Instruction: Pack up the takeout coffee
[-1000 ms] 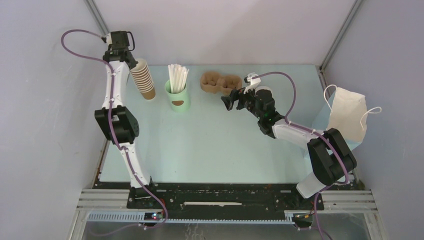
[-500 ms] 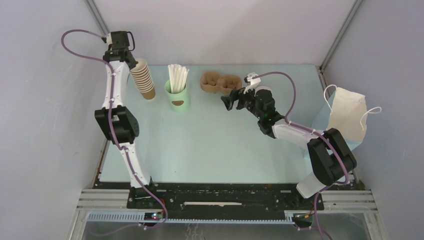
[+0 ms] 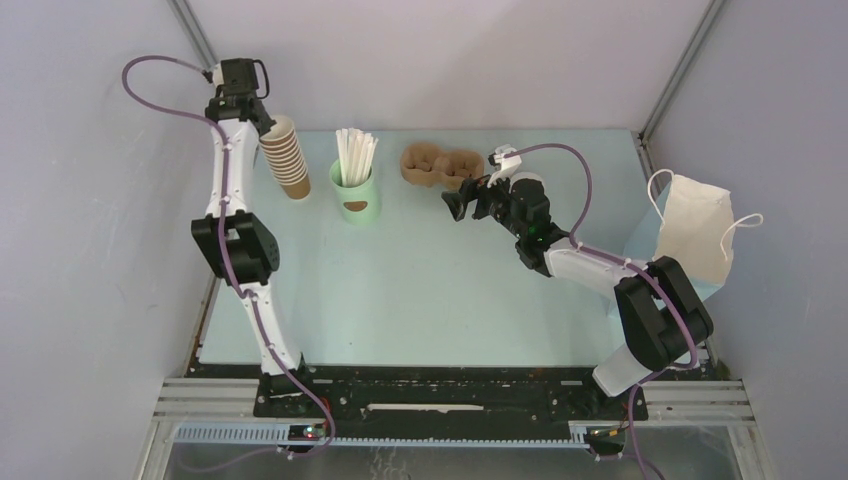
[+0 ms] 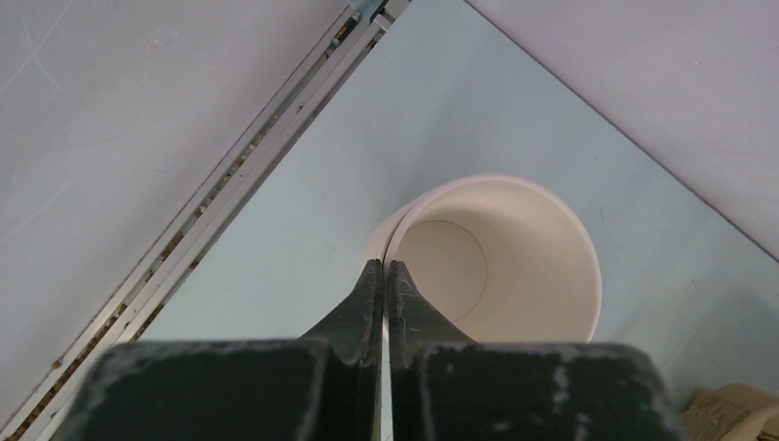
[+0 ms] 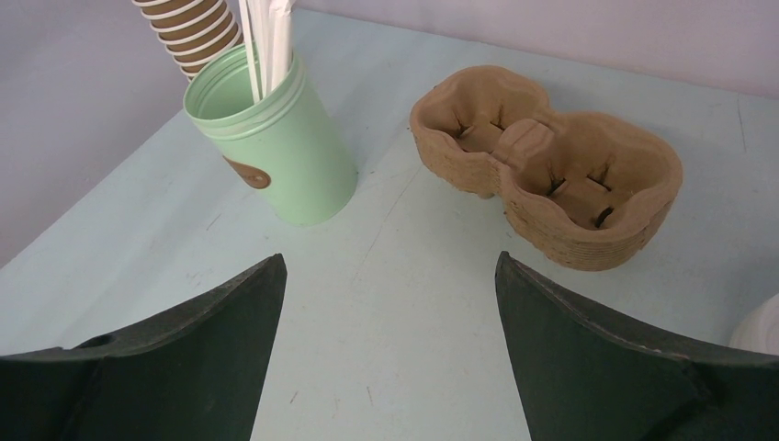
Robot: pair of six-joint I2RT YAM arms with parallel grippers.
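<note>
**Top cup pinched, carrier slots empty**

Your right gripper (image 5: 390, 266) hangs spread wide over bare table (image 3: 420, 290), facing the pulp carrier (image 5: 551, 165), whose two slots are empty. A white curved edge (image 5: 758, 326) in that view's corner might be the takeout coffee's lid. You cannot tell, and no lidded cup shows plainly.

Farther back, your left gripper (image 4: 384, 268) is pressed together on the rim of the top cup (image 4: 514, 248) of the stack (image 3: 287, 160). The step looks like separating one cup. Lift straight up, or lower cups may follow. The wall rail (image 4: 239, 184) crowds your left. Open room lies toward the centre, past the mint-green cup (image 5: 285, 156).
</note>
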